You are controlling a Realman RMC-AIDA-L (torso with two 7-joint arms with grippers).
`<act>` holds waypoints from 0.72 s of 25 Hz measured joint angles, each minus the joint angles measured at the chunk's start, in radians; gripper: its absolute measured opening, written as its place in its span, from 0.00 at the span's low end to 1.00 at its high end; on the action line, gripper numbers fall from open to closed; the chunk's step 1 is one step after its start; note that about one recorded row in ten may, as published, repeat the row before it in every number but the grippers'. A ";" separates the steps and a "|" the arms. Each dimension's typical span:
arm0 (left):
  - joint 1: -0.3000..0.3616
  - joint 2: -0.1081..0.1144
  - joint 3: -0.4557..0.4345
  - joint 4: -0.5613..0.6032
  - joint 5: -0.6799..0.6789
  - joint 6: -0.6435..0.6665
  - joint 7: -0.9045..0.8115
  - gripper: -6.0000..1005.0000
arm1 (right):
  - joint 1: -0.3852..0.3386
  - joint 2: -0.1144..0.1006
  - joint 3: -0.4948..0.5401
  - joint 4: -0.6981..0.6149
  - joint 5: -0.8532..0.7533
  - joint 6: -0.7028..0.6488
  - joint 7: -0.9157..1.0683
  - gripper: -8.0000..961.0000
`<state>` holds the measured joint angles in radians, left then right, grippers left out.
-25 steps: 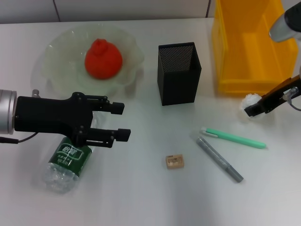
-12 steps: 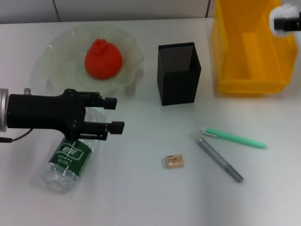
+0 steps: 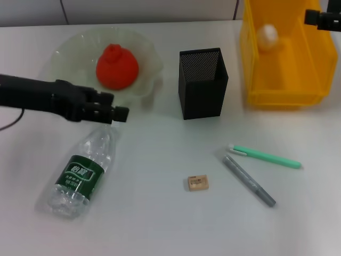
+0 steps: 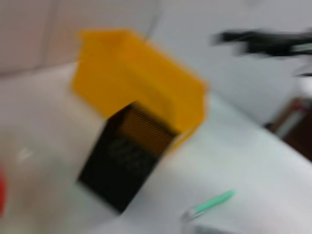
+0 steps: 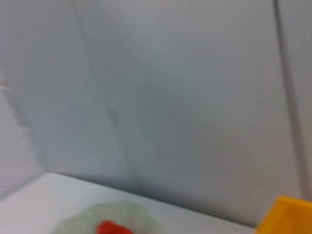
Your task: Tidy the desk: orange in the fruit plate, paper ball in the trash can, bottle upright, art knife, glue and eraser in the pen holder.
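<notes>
Jaws of left gripper point(image 3: 120, 113) open, empty, just above bottle point(image 3: 82, 170), which lies flat. Orange point(image 3: 116, 66) sits in fruit plate point(image 3: 66, 64). Pen holder point(image 3: 202, 82) upright; eraser point(image 3: 197, 183) on table. Paper ball point(image 3: 268, 36) inside trash can point(image 3: 282, 80). Right gripper point(image 3: 319, 18) above bin's far edge, jaws open.

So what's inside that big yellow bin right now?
A white paper ball is inside the yellow bin, near its back. The rest of the visible floor looks bare, though the near wall hides the strip just behind it.
</notes>
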<state>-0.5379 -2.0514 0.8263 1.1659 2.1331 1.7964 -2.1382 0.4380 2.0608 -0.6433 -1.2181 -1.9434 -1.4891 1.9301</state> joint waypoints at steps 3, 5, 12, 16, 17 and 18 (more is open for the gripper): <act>-0.055 -0.014 0.071 0.104 0.188 0.001 -0.278 0.70 | -0.045 -0.037 -0.005 0.104 0.123 -0.203 -0.191 0.85; -0.064 -0.016 0.101 0.123 0.231 -0.009 -0.339 0.70 | -0.050 -0.048 -0.010 0.137 0.126 -0.269 -0.262 0.89; -0.072 -0.022 0.309 0.150 0.387 -0.133 -0.583 0.70 | -0.049 -0.047 -0.027 0.355 -0.014 -0.519 -0.617 0.89; -0.069 -0.024 0.398 0.116 0.434 -0.228 -0.632 0.70 | -0.033 -0.030 -0.028 0.445 -0.090 -0.493 -0.691 0.89; -0.068 -0.024 0.414 0.109 0.440 -0.246 -0.640 0.70 | -0.029 -0.029 -0.028 0.461 -0.102 -0.478 -0.699 0.89; -0.067 -0.024 0.430 0.101 0.446 -0.267 -0.645 0.70 | -0.026 -0.027 -0.028 0.479 -0.115 -0.455 -0.705 0.89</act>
<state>-0.6044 -2.0758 1.2560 1.2670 2.5790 1.5296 -2.7836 0.4122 2.0339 -0.6715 -0.7393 -2.0587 -1.9437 1.2249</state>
